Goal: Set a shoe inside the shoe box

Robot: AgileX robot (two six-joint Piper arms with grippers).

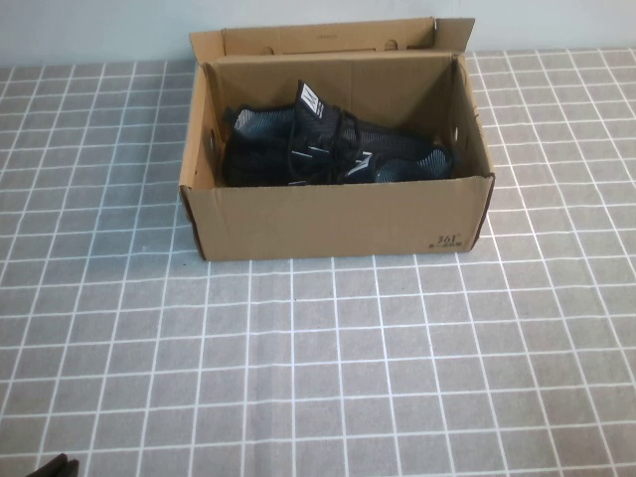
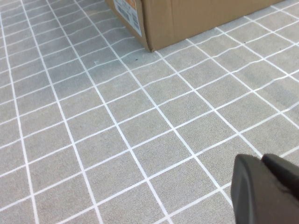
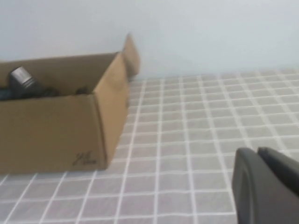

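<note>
The brown cardboard shoe box [image 1: 338, 219] stands open at the back middle of the table, its flap lid folded up behind. A black shoe [image 1: 328, 149] with black laces and a white tongue tag lies inside, along the box's length. I cannot tell whether a second shoe lies beside it. My left gripper [image 2: 261, 159] is shut and holds nothing, low over the table well in front of the box's left corner [image 2: 154, 28]; only its tip [image 1: 55, 465] shows in the high view. My right gripper [image 3: 257, 151] is shut and empty, to the right of the box [image 3: 51, 130], and the shoe's top [image 3: 21, 79] shows over the rim.
A grey cloth with a white grid [image 1: 328, 378] covers the table all round the box. A pale wall [image 3: 210, 32] rises behind the table. The box's left end carries a white and orange label [image 2: 128, 11].
</note>
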